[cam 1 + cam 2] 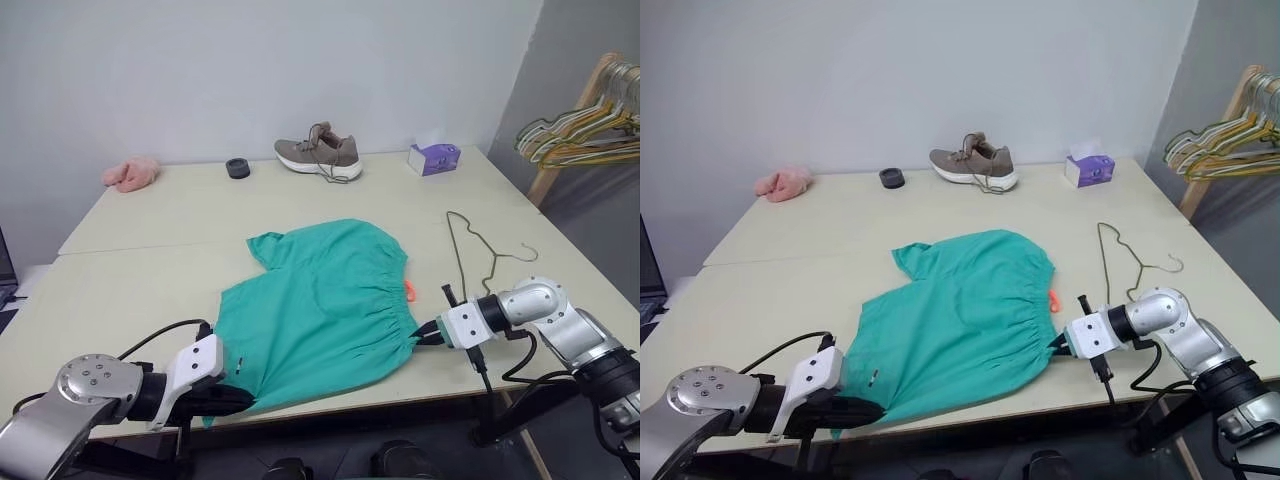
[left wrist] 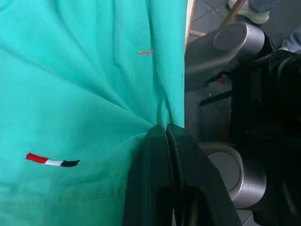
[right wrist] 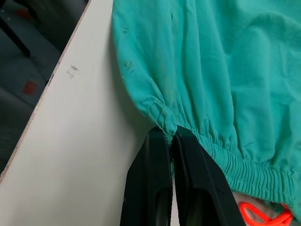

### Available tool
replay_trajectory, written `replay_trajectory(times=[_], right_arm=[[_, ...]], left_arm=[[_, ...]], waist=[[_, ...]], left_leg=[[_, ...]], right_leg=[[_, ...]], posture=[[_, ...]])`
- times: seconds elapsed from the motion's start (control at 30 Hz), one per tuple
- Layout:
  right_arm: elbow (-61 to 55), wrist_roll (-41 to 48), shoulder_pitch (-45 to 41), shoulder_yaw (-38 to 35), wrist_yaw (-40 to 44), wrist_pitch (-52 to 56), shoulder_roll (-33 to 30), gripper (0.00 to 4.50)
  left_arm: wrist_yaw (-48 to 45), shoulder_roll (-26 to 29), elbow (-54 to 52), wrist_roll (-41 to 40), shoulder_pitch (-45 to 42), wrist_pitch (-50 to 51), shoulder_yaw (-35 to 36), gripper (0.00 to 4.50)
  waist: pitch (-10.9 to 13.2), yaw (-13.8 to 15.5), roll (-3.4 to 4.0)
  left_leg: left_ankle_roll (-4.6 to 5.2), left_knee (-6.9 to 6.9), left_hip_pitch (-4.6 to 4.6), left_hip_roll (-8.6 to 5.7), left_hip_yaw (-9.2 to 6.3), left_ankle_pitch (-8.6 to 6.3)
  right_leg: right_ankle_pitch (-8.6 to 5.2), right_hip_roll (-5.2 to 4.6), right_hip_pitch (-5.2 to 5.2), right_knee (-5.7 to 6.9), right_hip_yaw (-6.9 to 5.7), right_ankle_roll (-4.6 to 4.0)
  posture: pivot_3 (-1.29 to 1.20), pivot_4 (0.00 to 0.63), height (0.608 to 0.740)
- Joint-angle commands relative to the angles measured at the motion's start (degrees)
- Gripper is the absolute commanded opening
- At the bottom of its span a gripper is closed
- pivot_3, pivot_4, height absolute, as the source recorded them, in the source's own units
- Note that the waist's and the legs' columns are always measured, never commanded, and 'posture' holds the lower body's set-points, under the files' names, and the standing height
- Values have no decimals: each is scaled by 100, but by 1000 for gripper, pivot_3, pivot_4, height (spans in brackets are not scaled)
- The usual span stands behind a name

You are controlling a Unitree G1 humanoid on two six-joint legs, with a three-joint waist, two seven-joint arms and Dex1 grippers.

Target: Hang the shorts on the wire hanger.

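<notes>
The teal-green shorts [image 1: 320,310] are spread flat on the table [image 1: 150,220] between both grippers — a hem corner is pinched in the closed left gripper [image 2: 165,129], the gathered waistband end in the closed right gripper [image 3: 171,134]. Just beyond the right gripper lies the wire hanger [image 1: 480,250] — thin, bare.
</notes>
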Motion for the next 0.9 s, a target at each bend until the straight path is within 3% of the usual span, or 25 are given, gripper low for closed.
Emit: replay_trajectory(times=[0.03, 0.13, 0.2, 0.27, 0.33, 0.37, 0.43, 0.47, 0.57, 0.63, 0.77, 0.8, 0.9], right_arm=[[271, 294, -832, -417, -198, 588, 446, 38], [1970, 31, -2421, -560, -608, 742, 1145, 38], [3555, -362, -3660, -528, -1138, 487, 1582, 38], [4857, -920, -4666, -361, -1929, 92, 1866, 38], [5788, -1686, -5699, -110, -3571, -175, 2070, 38], [6073, -1967, -6067, -30, -4257, -253, 2139, 38], [6403, -2406, -6679, 69, -5442, -433, 2223, 38], [6470, -2571, -6903, 97, -5870, -601, 2226, 38], [6404, -2933, -7362, 72, -6915, -1493, 2037, 38], [6378, -3099, -7380, 83, -7174, -1920, 1931, 38], [6027, -3096, -6443, 115, -6796, -3336, 1639, 38], [5946, -3030, -6132, 139, -6541, -3602, 1640, 38], [5566, -2736, -4909, 280, -5616, -4407, 1654, 38]], left_arm=[[537, -327, 673, 165, -1064, -64, 93, 0], [786, -658, 2022, 712, -2731, -329, -333, 0], [1016, -984, 3474, 1295, -4198, -785, -700, 0], [1504, -1315, 5248, 1956, -5744, -1510, -983, 0], [2822, -1573, 7383, 2661, -7634, -2385, -1137, 0], [3389, -1634, 8163, 2910, -8322, -2738, -1186, 0], [4518, -1585, 9178, 3336, -9426, -3347, -1257, 0], [4961, -1501, 9422, 3543, -9836, -3638, -1319, 0], [6343, -1000, 9495, 4776, -10922, -4864, -2019, 0], [6789, -799, 9472, 5326, -11172, -5402, -2364, 0], [6544, -281, 8782, 5673, -10566, -6534, -2542, 0], [6170, -231, 8655, 5548, -10158, -6619, -2510, 0], [4177, -210, 7618, 4085, -7961, -6104, -2001, 0]], waist=[[12, 1, -5], [29, -21, -12], [35, -42, -10], [31, -24, -20], [12, -34, -51], [2, -66, -72], [-9, -202, -92], [-14, -266, -94], [-16, -478, -97], [-16, -602, -97], [-41, -688, -80], [-41, -696, -76], [-46, -728, -45]], left_leg=[[1, 3, 0, 0, -3, 1], [14, 11, 2, -1, -4, 12], [18, 14, 8, -7, -6, 17], [14, 9, -5, -4, -23, 22], [5, 0, -29, 1, -40, 17], [-11, 6, -64, 2, -45, 14], [-78, 18, -225, -13, -32, 32], [-90, 25, -320, -22, -12, 39], [-87, 12, -430, -32, 25, 36], [-86, 10, -488, -33, 30, 36], [-78, -9, -479, -27, 33, 33], [-69, -16, -459, -26, 40, 28], [-52, -42, -372, -35, 70, 32]], right_leg=[[-2, 2, 0, 1, -1, -5], [16, 6, 1, 7, -3, 4], [55, 13, 2, 2, -11, 25], [57, 35, -15, -14, -26, 25], [77, 18, -42, -36, -38, -3], [77, 14, -59, -35, -36, -3], [73, -9, -223, -9, -17, 9], [74, -24, -328, 4, 4, 15], [66, -55, -453, 29, 15, 32], [65, -56, -530, 36, 17, 34], [52, -51, -529, 34, 18, 50], [51, -49, -515, 34, 21, 51], [50, -55, -433, 47, 40, 46]], posture=[[-140, 0, 740], [-143, 0, 740], [-144, 0, 740], [-144, 0, 740], [-146, 0, 740], [-146, 0, 740], [-153, 0, 740], [-159, 0, 740], [-162, 0, 740], [-160, 0, 740], [-148, 0, 740], [-147, 0, 740], [-145, 0, 740]])
